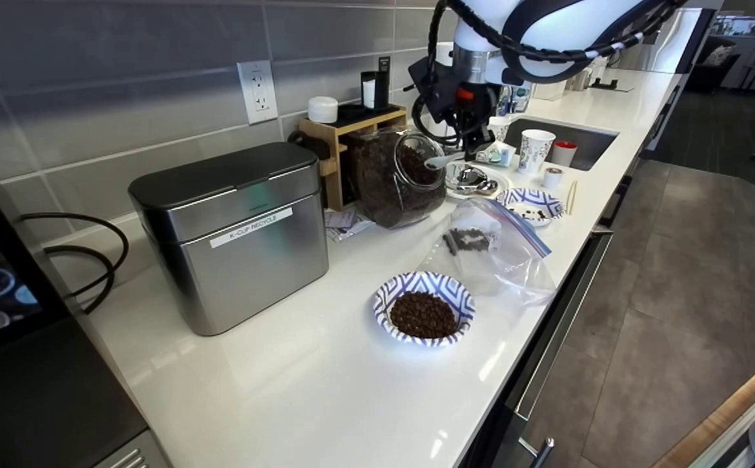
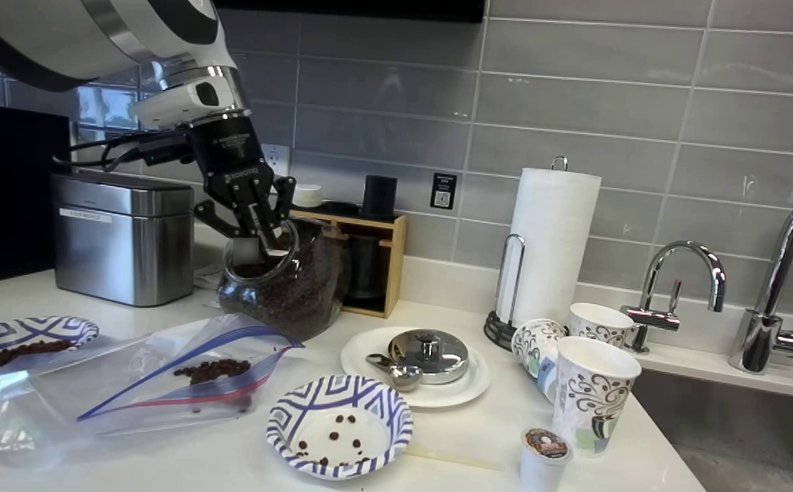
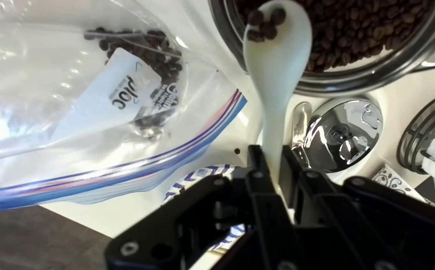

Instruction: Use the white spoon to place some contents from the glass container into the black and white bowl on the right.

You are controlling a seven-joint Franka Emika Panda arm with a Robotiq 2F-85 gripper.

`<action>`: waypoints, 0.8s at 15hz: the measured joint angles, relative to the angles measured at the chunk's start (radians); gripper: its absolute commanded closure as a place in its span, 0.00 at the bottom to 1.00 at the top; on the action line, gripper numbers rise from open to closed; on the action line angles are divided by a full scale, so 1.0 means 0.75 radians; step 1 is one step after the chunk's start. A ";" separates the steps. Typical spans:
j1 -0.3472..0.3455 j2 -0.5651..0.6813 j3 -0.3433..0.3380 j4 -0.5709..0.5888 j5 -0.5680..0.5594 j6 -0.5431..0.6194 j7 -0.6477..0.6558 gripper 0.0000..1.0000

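My gripper (image 3: 271, 150) is shut on the handle of the white spoon (image 3: 279, 56). Several brown beans lie in the tip of the spoon's bowl. In the wrist view that bowl overlaps the rim of the glass container (image 3: 337, 84); whether it is inside the mouth I cannot tell. An exterior view has the spoon (image 1: 441, 161) in front of the tilted jar's (image 1: 397, 185) wide mouth, dark beans behind the glass. Of two dark blue-and-white patterned bowls, the right-hand bowl (image 2: 338, 427) in an exterior view carries a few scattered beans. A second bowl (image 1: 462, 302) holds a heap.
A clear zip bag (image 1: 501, 253) with some beans lies between the bowls. Beside the jar are a white plate (image 2: 363, 355) with a metal lid (image 2: 430, 355) and a scoop (image 2: 403, 377). Paper cups (image 2: 594, 396), a pod (image 2: 545, 458) and a steel bin (image 1: 253, 253) also stand on the counter.
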 measured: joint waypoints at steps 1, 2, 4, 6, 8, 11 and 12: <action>-0.013 -0.016 -0.008 -0.022 0.013 0.026 -0.024 0.97; -0.026 -0.034 -0.015 -0.043 0.029 0.051 -0.059 0.97; -0.049 -0.066 -0.027 -0.082 0.072 0.094 -0.140 0.97; -0.072 -0.095 -0.040 -0.117 0.118 0.135 -0.234 0.97; -0.093 -0.125 -0.052 -0.149 0.170 0.168 -0.345 0.97; -0.122 -0.167 -0.072 -0.195 0.251 0.224 -0.543 0.97; -0.131 -0.179 -0.080 -0.209 0.277 0.244 -0.615 0.97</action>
